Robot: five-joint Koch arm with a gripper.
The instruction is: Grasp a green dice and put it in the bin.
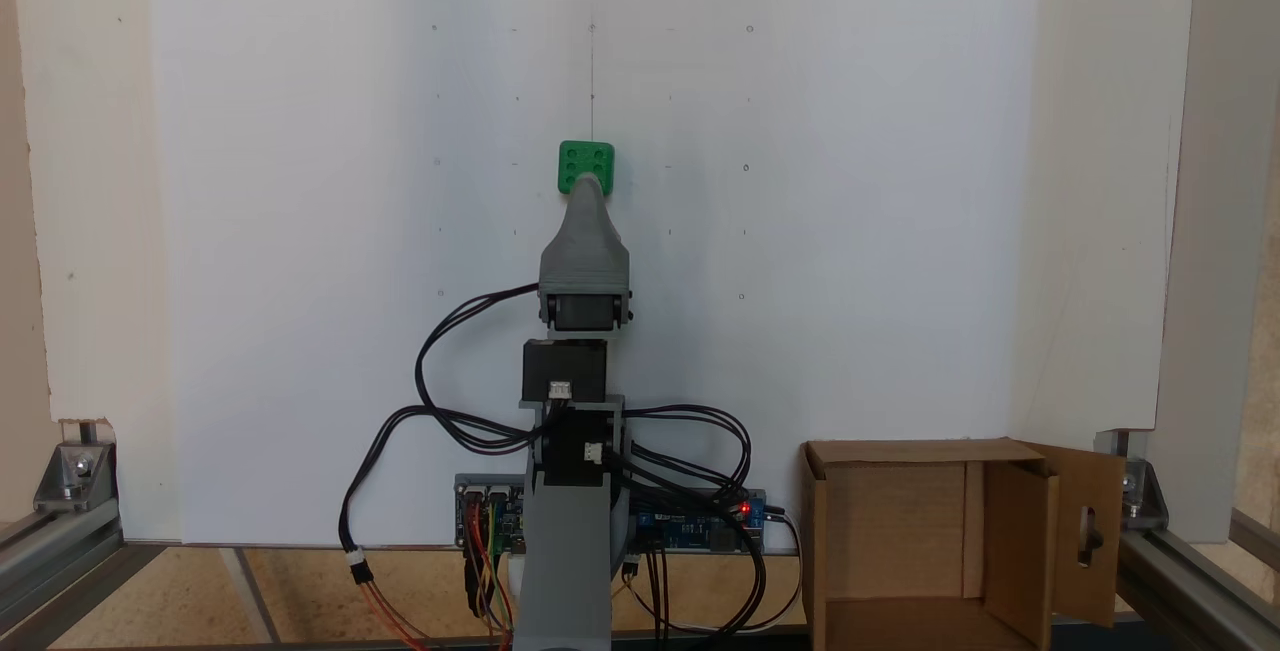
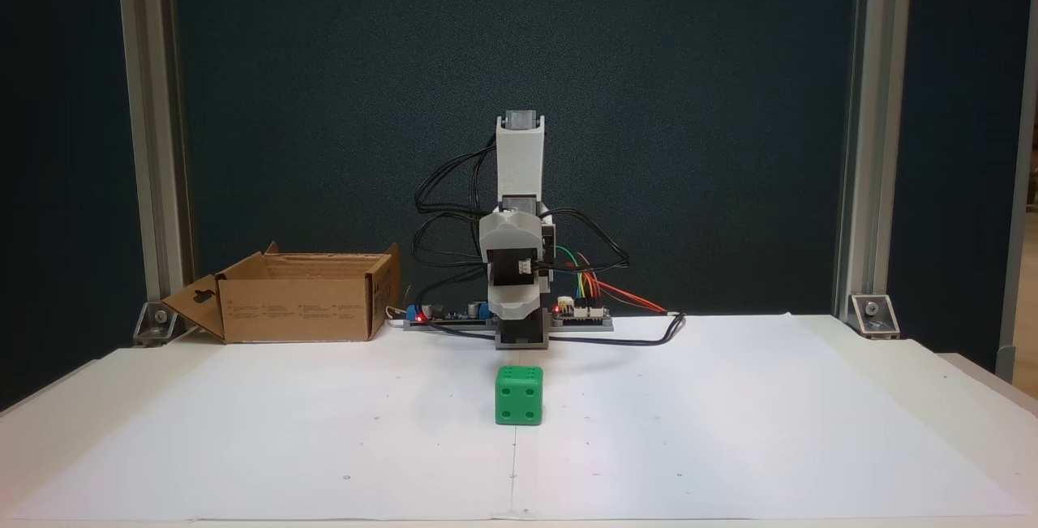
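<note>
Green dice (image 2: 519, 395) mid-worktop (image 2: 730, 431), pincer (image 1: 586, 187) overlapping its near edge from above, grip state unclear, cardboard bin (image 2: 296, 309) at a corner, its print unreadable

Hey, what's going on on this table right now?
A small robot arm is reaching out toward a green dice that sits on the white paper. From above, the gripper tip overlaps the dice's near edge, but the dice looks still on the paper, not lifted. The cardboard bin stands open beside the arm's base, with nothing visible inside.
</note>
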